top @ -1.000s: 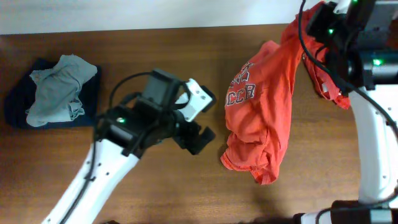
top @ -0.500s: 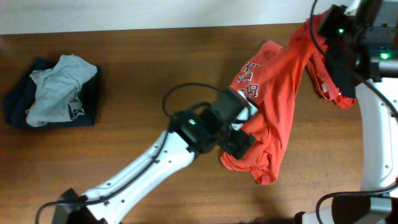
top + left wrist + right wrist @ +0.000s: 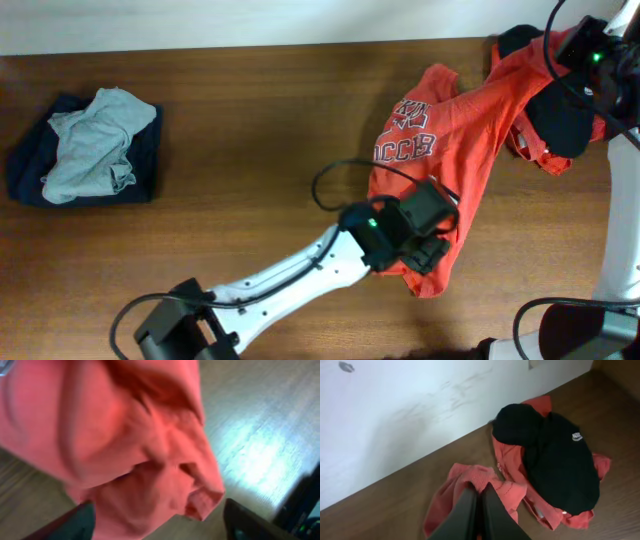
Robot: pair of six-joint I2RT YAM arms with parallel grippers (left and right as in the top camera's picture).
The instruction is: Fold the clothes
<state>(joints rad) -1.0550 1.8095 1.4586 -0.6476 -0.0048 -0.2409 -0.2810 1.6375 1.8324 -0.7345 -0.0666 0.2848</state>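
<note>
Moved: left end effector [image 3: 428,250] reached hem of red cotton T-shirt [image 3: 440,150]
Left jaws: spread wide
Right end effector [image 3: 478,502]: pinching T-shirt's top edge

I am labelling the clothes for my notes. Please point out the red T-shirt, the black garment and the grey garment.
red T-shirt [image 3: 405,148]: overhead view, on the chest lettering.
black garment [image 3: 555,460]: right wrist view, on its middle.
grey garment [image 3: 88,145]: overhead view, on its crumpled middle.
</note>
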